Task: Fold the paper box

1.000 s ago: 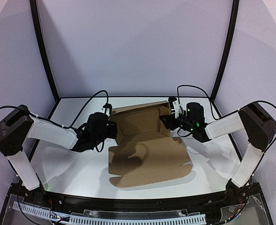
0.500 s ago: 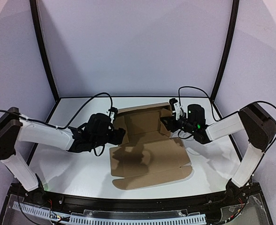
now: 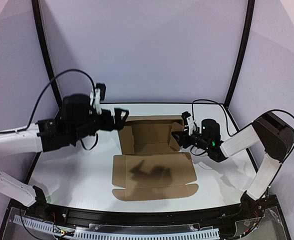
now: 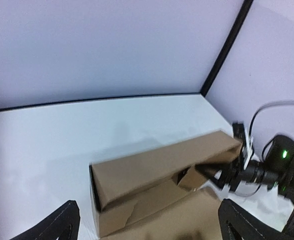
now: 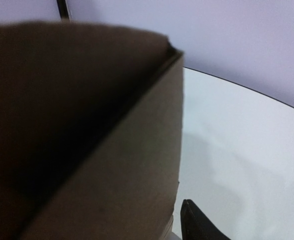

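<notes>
The plain brown cardboard paper box lies mid-table, with its walls up at 12 o'clock. The left gripper hangs spread wide above its 10 o'clock corner. The right gripper is at the 2 o'clock wall; I cannot tell if it pinches. The white table shows bare at 9 o'clock.

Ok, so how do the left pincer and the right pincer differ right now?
The left pincer hangs raised above the table, clear of the paper box; the right pincer sits low against the box's right end wall. The left jaws stand wide and empty; whether the right pincer grips is unclear. Both point toward the box.
</notes>
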